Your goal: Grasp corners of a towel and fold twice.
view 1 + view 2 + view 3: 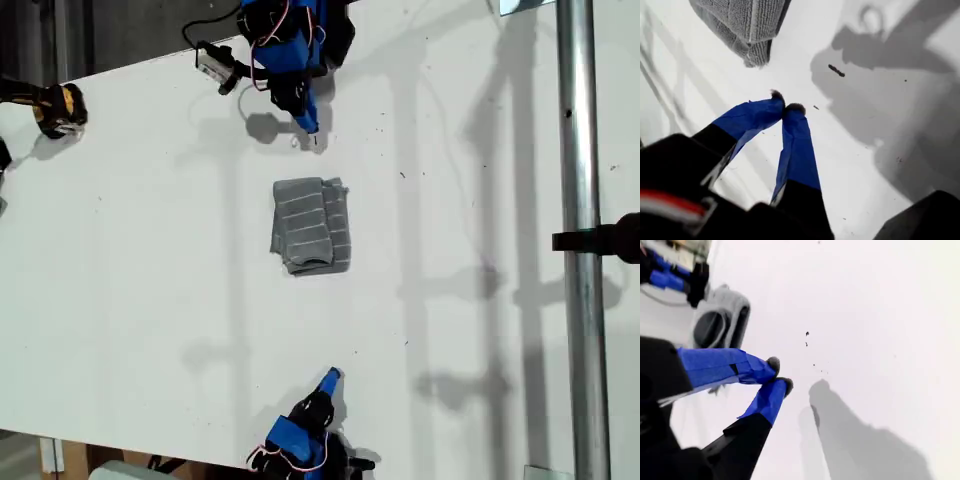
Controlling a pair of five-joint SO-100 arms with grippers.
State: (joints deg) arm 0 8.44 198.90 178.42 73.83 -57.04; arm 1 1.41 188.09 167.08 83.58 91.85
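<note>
The towel (312, 225) lies folded into a small grey striped rectangle at the middle of the white table. Its layered edge (747, 30) shows in the first wrist view, and one folded corner (757, 59) points toward my first gripper. My first gripper (312, 135) (784, 100) hangs just beyond the towel toward the exterior view's top, its blue-taped fingers shut on nothing. My second gripper (333, 375) (779, 374) sits near the exterior view's bottom edge, farther from the towel, also shut and empty. The second wrist view catches the towel (720, 325) as a grey lump, blurred.
A yellow and black object (60, 108) rests at the exterior view's upper left. A metal pole (578, 200) with a black clamp (605, 240) runs down the exterior view's right. A small white device (212, 62) sits beside the first arm's base. The table edge (150, 450) runs along the exterior view's bottom.
</note>
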